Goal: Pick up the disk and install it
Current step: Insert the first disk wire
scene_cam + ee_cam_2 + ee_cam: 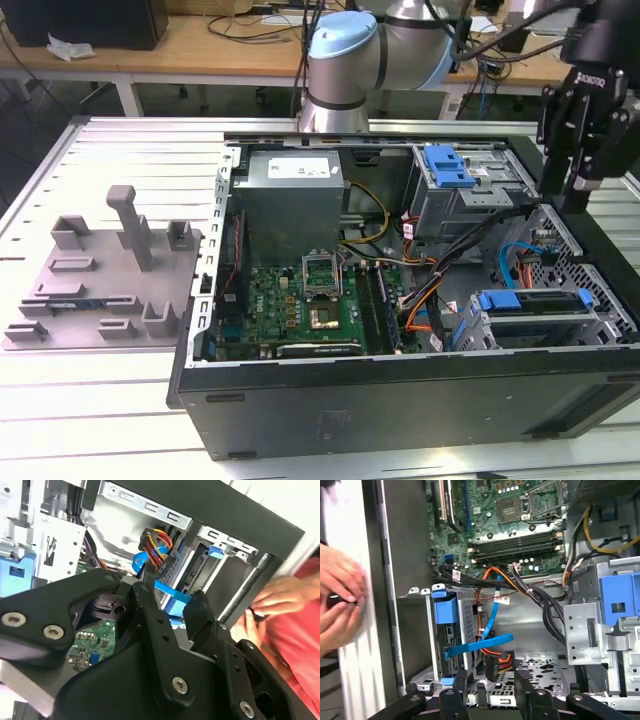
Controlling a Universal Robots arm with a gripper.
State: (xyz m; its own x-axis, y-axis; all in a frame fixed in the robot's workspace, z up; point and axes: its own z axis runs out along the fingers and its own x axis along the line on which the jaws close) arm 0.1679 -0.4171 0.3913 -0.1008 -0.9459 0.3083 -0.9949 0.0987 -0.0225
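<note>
End effector (577, 198) hangs vertical, tips down, over the far right part of the open computer case (300, 400) in the exterior view. In the first wrist view its fingers (461, 680) are spread wide, holding nothing. Disk (530, 301) sits well apart from it, slotted in the drive cage (604, 325) at the case's near right corner. Light-blue bracket shows, label hidden. 2 blurred hands are outside the case wall.

An open black computer case (400, 400) lies on the slatted tabletop (130, 150), green motherboard (290, 300) exposed; a grey fixture (100, 290) sits at the exterior view's left.
</note>
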